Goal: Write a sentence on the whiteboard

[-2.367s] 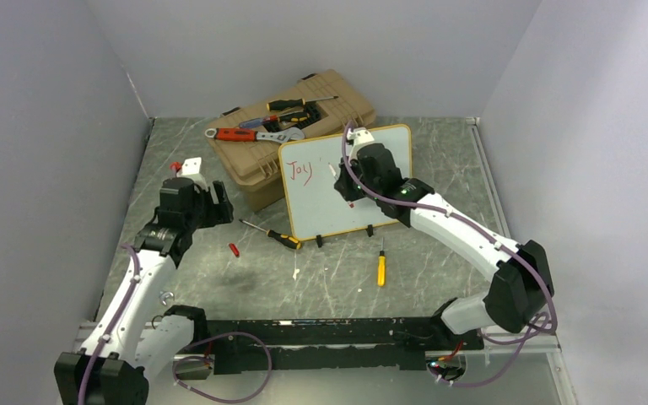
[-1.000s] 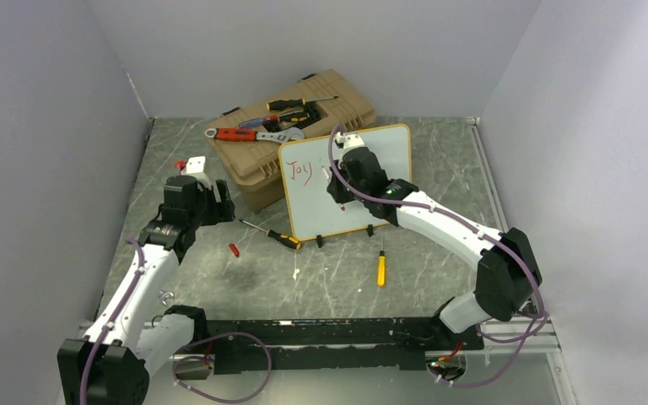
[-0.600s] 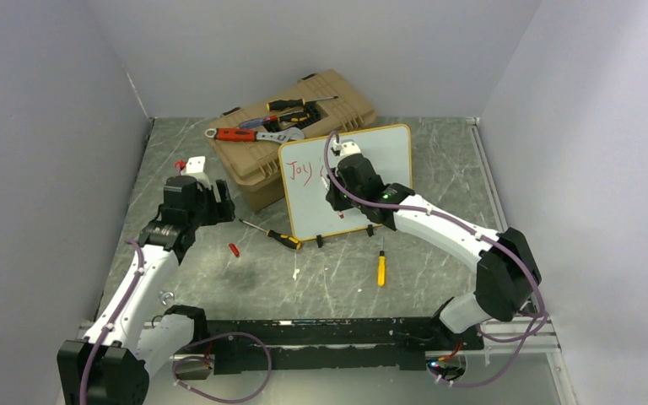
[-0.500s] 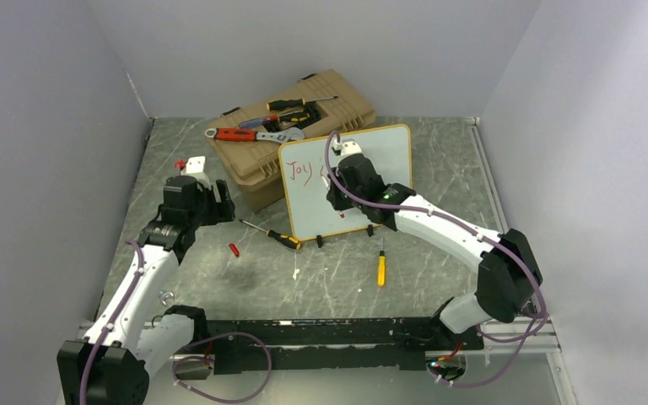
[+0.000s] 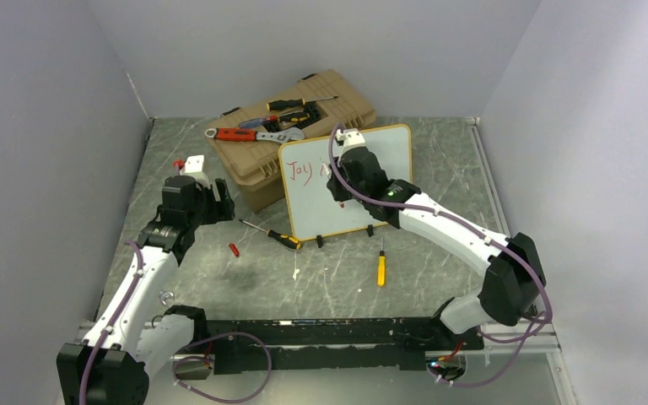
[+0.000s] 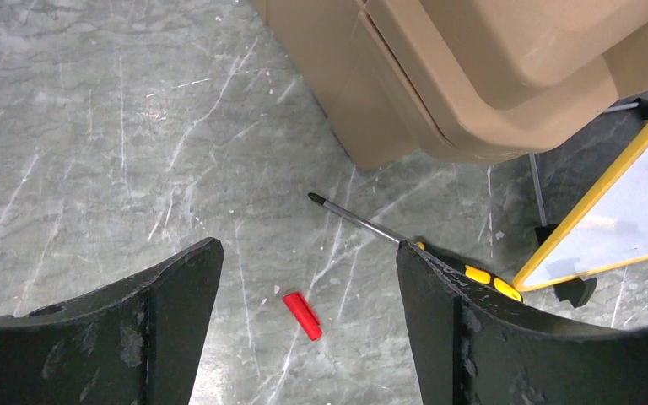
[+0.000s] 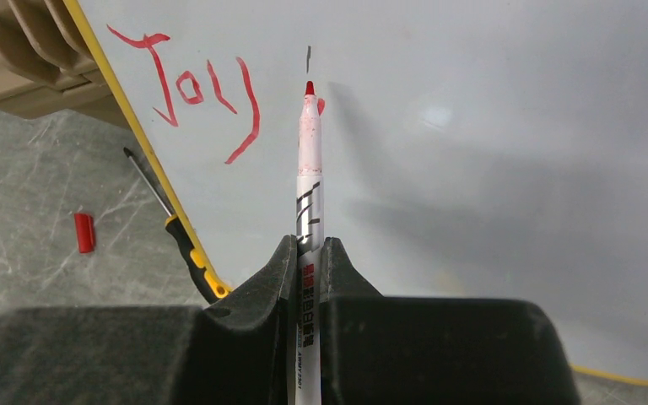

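Grey table (image 5: 245, 278) carried the whiteboard (image 5: 316, 207) near its far edge; right gripper (image 7: 308, 251) pinched a marker (image 7: 308, 169), left gripper (image 6: 308, 263) gaped. Hard pressing might topple it.

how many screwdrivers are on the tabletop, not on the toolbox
2: black-and-yellow screwdriver by the whiteboard's lower-left corner; yellow screwdriver in front of it. More may be hidden.

Top cam: high at the near side, looks down and forward over the whole table (image 5: 439, 160). Left wrist cam: low and close, aimed down at the table by the toolbox (image 6: 472, 76) corner. Right wrist cam: very near the whiteboard (image 7: 472, 169), looking along the marker (image 7: 308, 194). All three share the screwdriver (image 5: 274, 235), red cap (image 5: 234, 250) and whiteboard frame.
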Controlling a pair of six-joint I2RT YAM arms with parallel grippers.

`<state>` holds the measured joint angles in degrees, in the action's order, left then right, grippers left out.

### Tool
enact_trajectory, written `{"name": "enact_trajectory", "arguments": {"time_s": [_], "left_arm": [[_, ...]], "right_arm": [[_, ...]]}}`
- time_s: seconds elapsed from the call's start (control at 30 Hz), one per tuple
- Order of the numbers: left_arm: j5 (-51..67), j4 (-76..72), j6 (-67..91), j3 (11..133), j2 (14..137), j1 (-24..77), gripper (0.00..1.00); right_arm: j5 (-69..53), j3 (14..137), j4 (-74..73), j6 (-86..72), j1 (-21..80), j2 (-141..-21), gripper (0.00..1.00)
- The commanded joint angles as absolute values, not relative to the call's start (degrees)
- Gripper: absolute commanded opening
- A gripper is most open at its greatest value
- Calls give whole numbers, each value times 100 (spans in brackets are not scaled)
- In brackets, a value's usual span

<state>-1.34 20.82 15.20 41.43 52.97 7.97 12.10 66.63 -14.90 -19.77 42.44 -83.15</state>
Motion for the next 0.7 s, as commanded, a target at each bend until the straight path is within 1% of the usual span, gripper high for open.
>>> {"name": "enact_trajectory", "arguments": {"time_s": [0.0,0.37,0.5,0.67], "left_arm": [[-79,1919,1469,4113,5169,809,81],[-97,1916,1462,4113,5168,809,81],[-92,1910,1466,4113,5168,809,81],[-57,1895,1472,4113,5203,809,81]], "right_arm": [[1347,6977,-1251,-1814,4242,-8450,0],[1292,7148,-1358,-1846,4096,-8789,0],[1274,7016,-1183,-1757,4109,-8567,0],[1246,6562,-900,-1741,4131,-8129,0]]}}
